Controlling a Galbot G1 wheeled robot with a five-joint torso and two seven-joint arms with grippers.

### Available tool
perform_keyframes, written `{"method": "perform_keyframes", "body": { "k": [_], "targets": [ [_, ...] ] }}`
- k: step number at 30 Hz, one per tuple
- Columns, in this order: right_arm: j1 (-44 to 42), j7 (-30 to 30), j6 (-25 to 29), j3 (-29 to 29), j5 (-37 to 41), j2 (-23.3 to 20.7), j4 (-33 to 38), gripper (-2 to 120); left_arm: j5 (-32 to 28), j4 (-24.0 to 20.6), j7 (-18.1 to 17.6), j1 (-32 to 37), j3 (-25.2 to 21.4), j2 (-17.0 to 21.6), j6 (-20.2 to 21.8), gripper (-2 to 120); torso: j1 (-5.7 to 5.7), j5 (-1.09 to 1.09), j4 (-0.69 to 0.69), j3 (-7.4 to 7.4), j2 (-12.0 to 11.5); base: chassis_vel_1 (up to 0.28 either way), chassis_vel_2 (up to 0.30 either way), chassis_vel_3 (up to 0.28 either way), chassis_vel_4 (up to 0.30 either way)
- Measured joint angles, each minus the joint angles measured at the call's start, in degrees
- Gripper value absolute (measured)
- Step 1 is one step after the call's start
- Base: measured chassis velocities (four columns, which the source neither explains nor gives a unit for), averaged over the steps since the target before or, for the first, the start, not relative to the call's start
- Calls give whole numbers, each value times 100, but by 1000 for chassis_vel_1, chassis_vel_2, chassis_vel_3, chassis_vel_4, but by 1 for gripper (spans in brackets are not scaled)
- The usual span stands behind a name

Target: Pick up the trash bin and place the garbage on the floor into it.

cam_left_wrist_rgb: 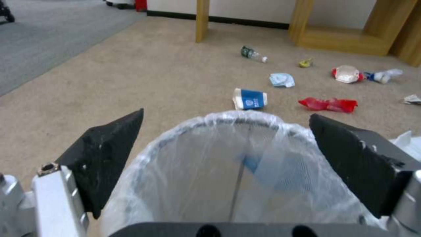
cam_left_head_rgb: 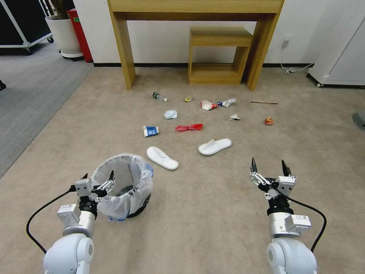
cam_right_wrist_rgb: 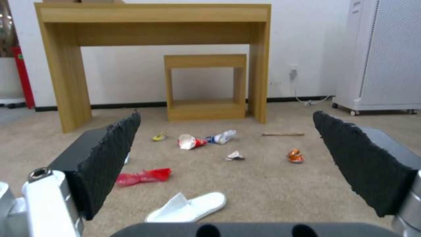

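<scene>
My left gripper (cam_left_head_rgb: 98,178) spreads its fingers wide around the near rim of the trash bin (cam_left_head_rgb: 123,186) on the floor (cam_left_head_rgb: 213,213); my right gripper (cam_left_head_rgb: 269,166) hangs released.

An office-like room. Beige carpet (cam_left_head_rgb: 213,213) meets grey ribbed carpet (cam_left_head_rgb: 26,95); a wooden desk (cam_left_head_rgb: 194,7) stands against a white wall (cam_left_head_rgb: 159,42).

The right gripper (cam_right_wrist_rgb: 226,171) is hanging open to the right of a white slipper (cam_right_wrist_rgb: 188,206), with a red wrapper (cam_right_wrist_rgb: 142,176) lying beside that slipper.
</scene>
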Motion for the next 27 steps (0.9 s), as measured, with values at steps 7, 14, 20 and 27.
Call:
{"method": "perform_keyframes", "body": {
  "k": [7,14,20,27],
  "targets": [
    [23,7,10,-11,-5,16,-17,100,0,24,1,-10,1,8,-8,100,0,1,0,0,0,-109,120,119,-101],
    [30,39,32,-29,-13,19,-40,100,0,63,1,-18,-2,7,-24,100,0,1,0,0,0,-94,98,101,-107],
    [44,49,83,-48,5,-23,-38,100,-70,84,-95,-54,7,117,107,100,1,0,0,0,0,-56,33,42,-42],
    [26,46,82,-40,93,-88,-48,100,-648,66,-311,-37,6,705,651,100,0,-2,1,-1,0,0,0,0,0]
  ]
}}
